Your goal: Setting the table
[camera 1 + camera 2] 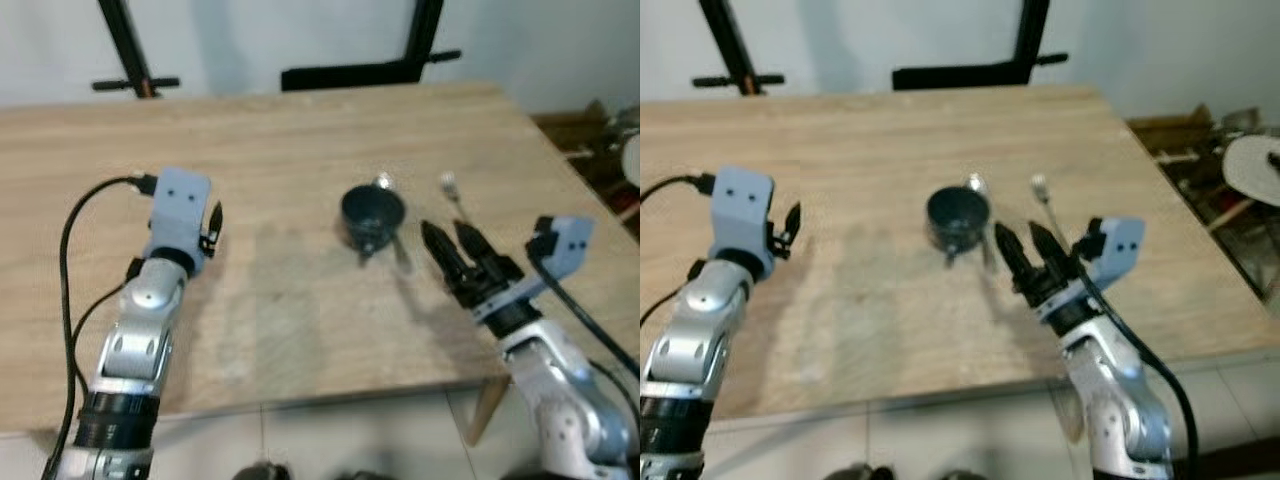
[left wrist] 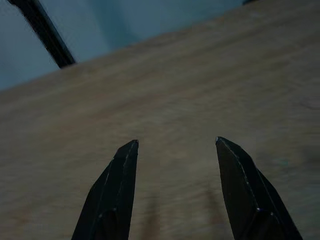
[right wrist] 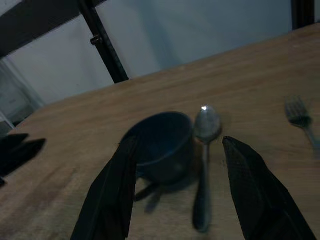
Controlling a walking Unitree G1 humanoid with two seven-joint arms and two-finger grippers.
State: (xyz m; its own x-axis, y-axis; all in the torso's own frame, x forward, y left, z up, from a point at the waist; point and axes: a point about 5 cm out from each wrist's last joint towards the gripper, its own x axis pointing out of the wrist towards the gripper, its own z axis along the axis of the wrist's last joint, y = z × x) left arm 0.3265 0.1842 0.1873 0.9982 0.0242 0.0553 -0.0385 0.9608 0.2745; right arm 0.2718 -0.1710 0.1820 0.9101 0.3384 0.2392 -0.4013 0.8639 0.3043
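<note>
Cup [image 1: 372, 213], dark blue, stands upright near the middle of the pale wooden bench [image 1: 300, 130], its handle turned toward the robot. A spoon [image 3: 205, 150] lies just beside the cup on the robot's right, bowl end pointing away from the robot. A fork [image 3: 300, 117] lies further to the right, apart from the spoon, tines also pointing away.

The right pincer [image 1: 448, 240] hovers low over the bench on the near side of the cup and spoon, its two black fingers spread apart and holding nothing. In the right wrist view the cup and spoon sit between the spread fingers [image 3: 115, 195].

The left pincer [image 2: 175, 190] is well apart from the tableware, over bare wood on the robot's left side. Its fingers are likewise released and gripping nothing.

Black metal legs [image 1: 125, 45] stand beyond the far edge of the bench against a light wall.
</note>
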